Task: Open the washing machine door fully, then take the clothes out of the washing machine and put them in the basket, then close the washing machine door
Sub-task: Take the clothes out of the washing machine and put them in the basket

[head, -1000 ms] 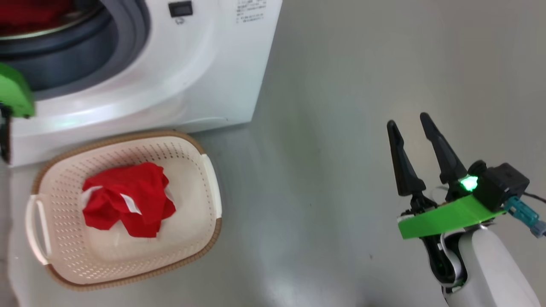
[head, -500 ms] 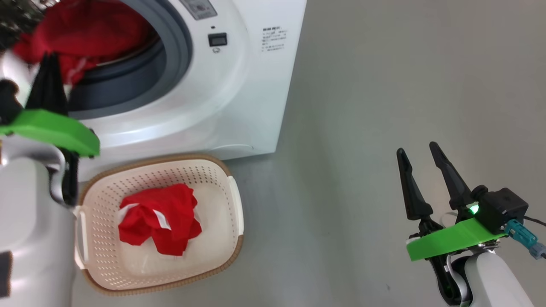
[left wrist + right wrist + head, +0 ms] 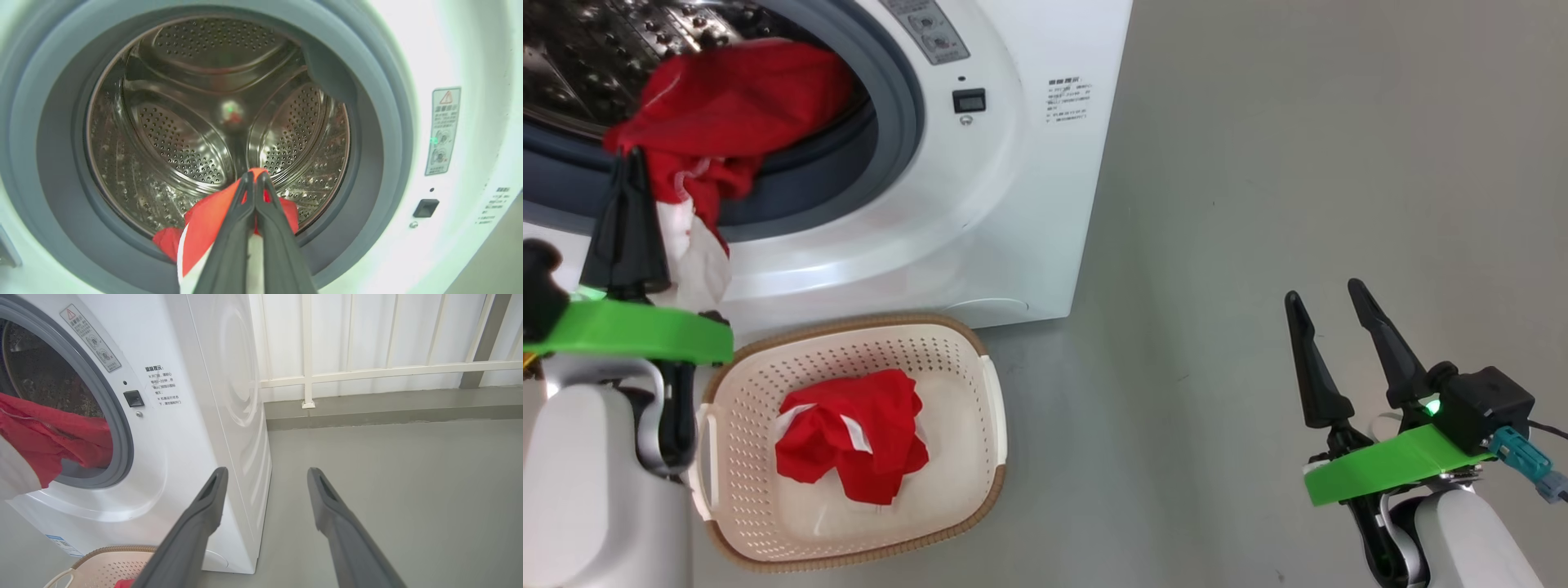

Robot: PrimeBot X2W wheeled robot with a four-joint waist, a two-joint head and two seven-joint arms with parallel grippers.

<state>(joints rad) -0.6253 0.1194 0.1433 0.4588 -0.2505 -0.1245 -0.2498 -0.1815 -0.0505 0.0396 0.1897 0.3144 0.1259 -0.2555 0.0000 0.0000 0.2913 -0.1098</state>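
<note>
The white washing machine [image 3: 1013, 204] stands with its mouth uncovered; the washing machine door is out of view. My left gripper [image 3: 627, 163] is shut on a red and white garment [image 3: 727, 106] that drapes from the steel drum [image 3: 184, 122] over the grey rubber ring [image 3: 898, 122]. In the left wrist view the pressed fingertips [image 3: 247, 179] pinch the red cloth [image 3: 208, 216] at the drum's lower lip. Another red garment [image 3: 858, 433] lies in the cream basket [image 3: 992, 408] on the floor below the machine. My right gripper [image 3: 1327, 294] hangs open over bare floor, holding nothing.
Grey floor [image 3: 1298, 163] stretches to the right of the machine. A white railing and a low kerb [image 3: 367, 412] run behind it. The basket's rim [image 3: 110, 551] sits close against the machine's front base.
The head camera has tilted up, showing more of the drum. My left gripper has drawn the red garment out over the rubber ring. The right arm has moved only a little.
</note>
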